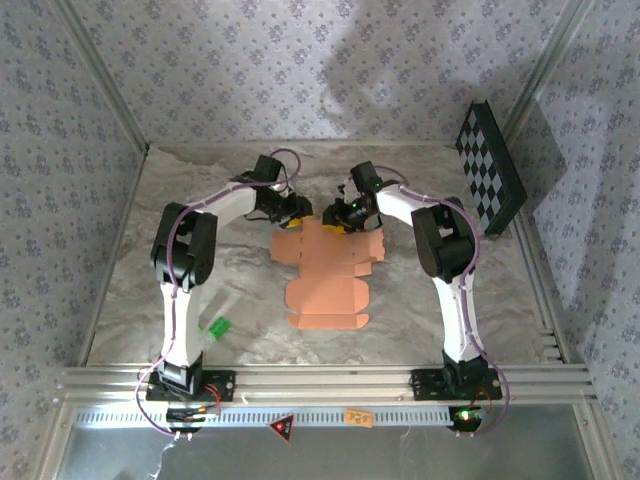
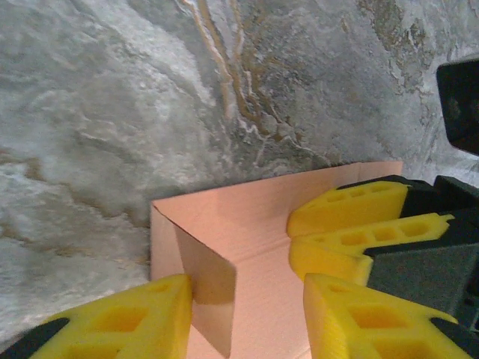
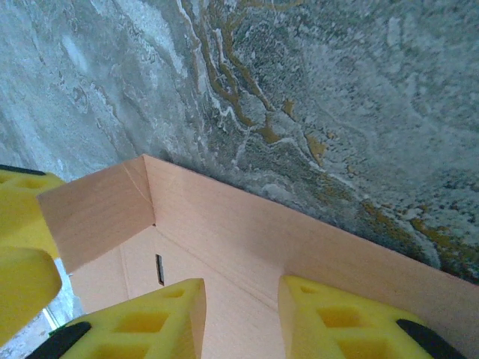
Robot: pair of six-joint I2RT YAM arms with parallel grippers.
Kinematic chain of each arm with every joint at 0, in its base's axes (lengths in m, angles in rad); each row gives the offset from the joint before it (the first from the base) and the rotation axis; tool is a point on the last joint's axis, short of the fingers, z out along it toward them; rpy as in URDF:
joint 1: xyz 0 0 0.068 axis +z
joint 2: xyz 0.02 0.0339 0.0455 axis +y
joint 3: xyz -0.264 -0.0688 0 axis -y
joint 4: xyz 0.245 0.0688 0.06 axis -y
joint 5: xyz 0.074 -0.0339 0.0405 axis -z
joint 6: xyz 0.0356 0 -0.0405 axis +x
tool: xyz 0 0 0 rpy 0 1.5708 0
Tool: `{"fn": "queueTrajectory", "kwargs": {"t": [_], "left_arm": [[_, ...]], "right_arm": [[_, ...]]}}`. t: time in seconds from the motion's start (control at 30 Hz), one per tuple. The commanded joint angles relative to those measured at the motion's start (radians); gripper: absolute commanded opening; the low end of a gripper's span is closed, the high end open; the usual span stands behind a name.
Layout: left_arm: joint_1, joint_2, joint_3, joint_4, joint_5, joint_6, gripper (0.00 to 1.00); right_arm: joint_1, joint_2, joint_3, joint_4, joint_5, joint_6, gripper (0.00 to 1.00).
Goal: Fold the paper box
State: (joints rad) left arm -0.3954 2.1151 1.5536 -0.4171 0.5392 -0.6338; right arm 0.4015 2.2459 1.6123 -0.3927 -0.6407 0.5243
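The salmon-orange paper box (image 1: pixel 325 275) lies mostly flat in the middle of the marbled table, and both grippers are at its far end. My left gripper (image 1: pixel 298 212) (image 2: pixel 247 299) stands open over a panel. A short side flap (image 2: pixel 202 269) stands upright against its left finger, and the far wall (image 2: pixel 247 202) is raised behind it. My right gripper (image 1: pixel 342 215) (image 3: pixel 239 299) is open too, its fingertips low over the box floor (image 3: pixel 232 314) just in front of the raised far wall (image 3: pixel 247 224). The right gripper's yellow fingers (image 2: pixel 352 224) show at the right of the left wrist view.
A black-and-white checkerboard panel (image 1: pixel 490 170) leans at the back right. A small green piece (image 1: pixel 215 328) lies by the left arm's base. Patterned walls close in the table on three sides, and an aluminium rail (image 1: pixel 320 380) runs along the near edge.
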Motion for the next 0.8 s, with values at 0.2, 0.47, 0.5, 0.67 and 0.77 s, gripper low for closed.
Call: {"fn": "queueTrajectory", "kwargs": {"t": [0.2, 0.47, 0.5, 0.67, 0.77], "left_arm": [[-0.019, 0.04, 0.036, 0.038, 0.035, -0.033, 0.3], [-0.025, 0.087, 0.016, 0.068, 0.038, -0.053, 0.23], [-0.025, 0.088, 0.014, 0.07, 0.036, -0.053, 0.23], [-0.028, 0.109, 0.008, 0.07, 0.028, -0.056, 0.21], [-0.028, 0.119, 0.009, 0.051, -0.003, -0.052, 0.27]], "right_arm": [[0.003, 0.015, -0.031, -0.026, 0.036, -0.001, 0.23], [0.003, 0.015, -0.041, -0.023, 0.038, -0.002, 0.18], [0.003, 0.014, -0.041, -0.024, 0.039, -0.001, 0.18], [0.003, 0.011, -0.044, -0.025, 0.041, -0.001, 0.17], [0.003, 0.009, -0.045, -0.024, 0.044, -0.001, 0.18]]}}
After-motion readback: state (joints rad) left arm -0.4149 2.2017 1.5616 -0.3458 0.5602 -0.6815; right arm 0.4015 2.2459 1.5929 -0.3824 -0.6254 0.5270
